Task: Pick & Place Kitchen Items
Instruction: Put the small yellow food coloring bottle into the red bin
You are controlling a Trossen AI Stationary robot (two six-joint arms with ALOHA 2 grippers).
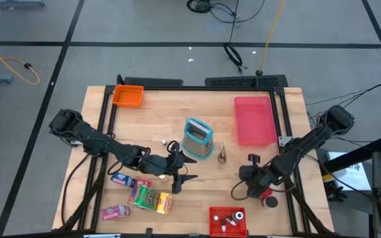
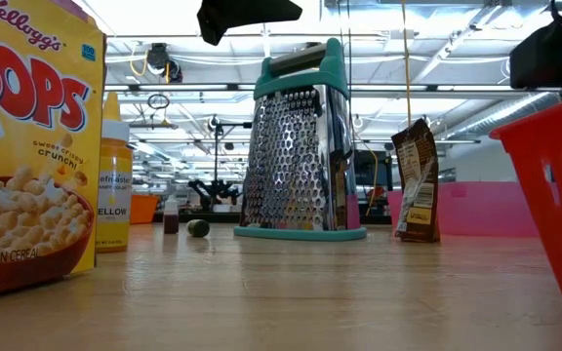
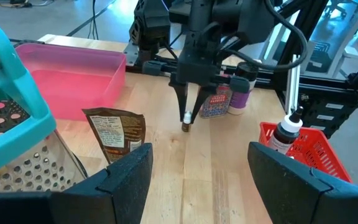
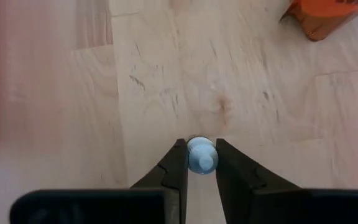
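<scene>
Got my right gripper (image 4: pixel 200 163) straight down over a tiny bottle (image 4: pixel 201 154) standing on the worktop (image 4: pixel 166 74) near the red bin (image 3: pixel 303 146), fingers pinching its sides so it stays upright. It's small, white-capped, darker at the base. Left gripper (image 3: pixel 197 171) just waits by the grater (image 1: pixel 198 138), fingers spread, nothing held.

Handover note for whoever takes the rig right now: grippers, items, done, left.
Right gripper: fingers against a tiny white-capped bottle standing on the table, beside the red canister.
Left gripper: open, empty, mid-table near the grater.
Done: a few small bottles already in the red bin.
Left: snack packets front-left, brown pouch, small bottle and lime near the grater. Pink tray looks empty.
</scene>
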